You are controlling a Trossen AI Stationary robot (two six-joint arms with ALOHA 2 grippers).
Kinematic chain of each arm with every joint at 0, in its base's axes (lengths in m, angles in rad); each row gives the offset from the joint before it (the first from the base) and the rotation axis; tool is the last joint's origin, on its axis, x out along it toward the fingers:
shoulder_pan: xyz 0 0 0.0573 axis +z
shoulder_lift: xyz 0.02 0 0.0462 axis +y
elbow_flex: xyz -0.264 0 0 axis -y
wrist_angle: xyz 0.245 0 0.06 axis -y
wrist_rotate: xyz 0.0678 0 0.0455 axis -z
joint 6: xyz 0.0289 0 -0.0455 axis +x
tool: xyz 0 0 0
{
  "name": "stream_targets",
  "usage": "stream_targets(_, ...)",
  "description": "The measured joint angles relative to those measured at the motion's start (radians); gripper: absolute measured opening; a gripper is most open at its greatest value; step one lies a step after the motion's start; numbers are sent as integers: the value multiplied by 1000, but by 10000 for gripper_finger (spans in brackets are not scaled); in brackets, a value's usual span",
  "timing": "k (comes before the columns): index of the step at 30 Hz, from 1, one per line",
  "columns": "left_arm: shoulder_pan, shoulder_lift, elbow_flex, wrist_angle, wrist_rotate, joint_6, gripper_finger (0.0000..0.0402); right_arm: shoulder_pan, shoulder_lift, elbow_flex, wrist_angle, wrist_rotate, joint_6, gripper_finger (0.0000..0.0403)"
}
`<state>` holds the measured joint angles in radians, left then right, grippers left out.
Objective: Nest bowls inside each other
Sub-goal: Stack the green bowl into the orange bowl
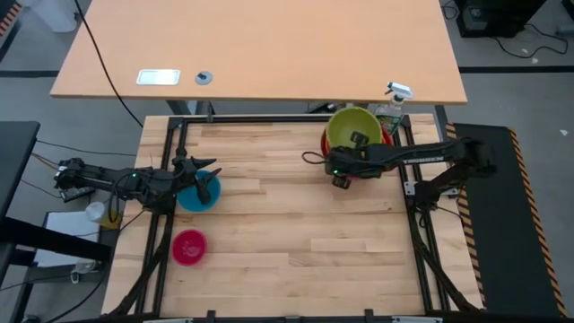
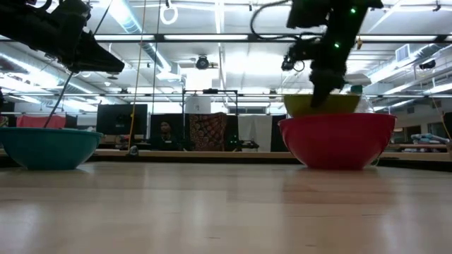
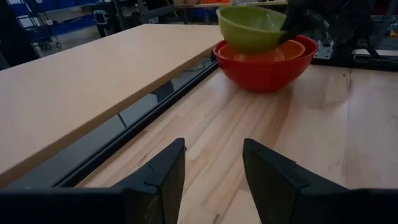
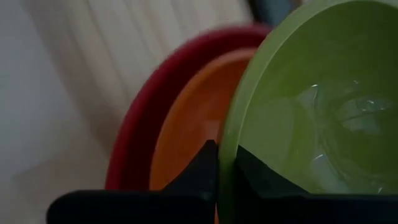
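My right gripper (image 4: pixel 227 168) is shut on the lime green bowl (image 1: pixel 354 128), which stands tilted over the orange bowl (image 3: pixel 267 55). The orange bowl sits nested in the red bowl (image 3: pixel 264 71) at the table's far right. At the left edge my left gripper (image 1: pixel 203 178) hangs open above the blue bowl (image 1: pixel 193 196), with nothing between its fingers (image 3: pixel 161 177). The pink bowl (image 1: pixel 189 247) rests on its base near the front left. My right gripper pinches the green bowl's rim (image 4: pixel 225 155) on its near side, one finger inside the bowl and one outside. The fingers slant down from the table's right side. The bowl sits tilted, its lower part within the stack; whether it rests on the orange bowl I cannot tell.
A clear spray bottle (image 1: pixel 393 103) stands just behind the red bowl at the far right corner. A light wooden desk (image 1: pixel 269 45) runs beyond the table's far edge. Bare wood (image 1: pixel 305 233) lies across the table's middle and near right.
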<state>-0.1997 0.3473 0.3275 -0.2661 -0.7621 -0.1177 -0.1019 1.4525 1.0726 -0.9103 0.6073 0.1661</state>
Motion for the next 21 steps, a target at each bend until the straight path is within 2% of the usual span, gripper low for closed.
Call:
stream_targets(7, 0, 0, 0, 8, 8, 5, 165, -86, -58, -149, 205, -247, -33, 31)
stream_targets(14, 0, 0, 0, 7, 8, 7, 165, -112, -48, -181, 198, -258, -31, 39)
stream_targets(19, 0, 0, 0, 6, 8, 8, 165, -118, -48, -173, 184, -274, -31, 89)
stream_targets(21, 0, 0, 0, 5, 8, 6, 165, -118, -48, -137, 118, -292, -30, 110)
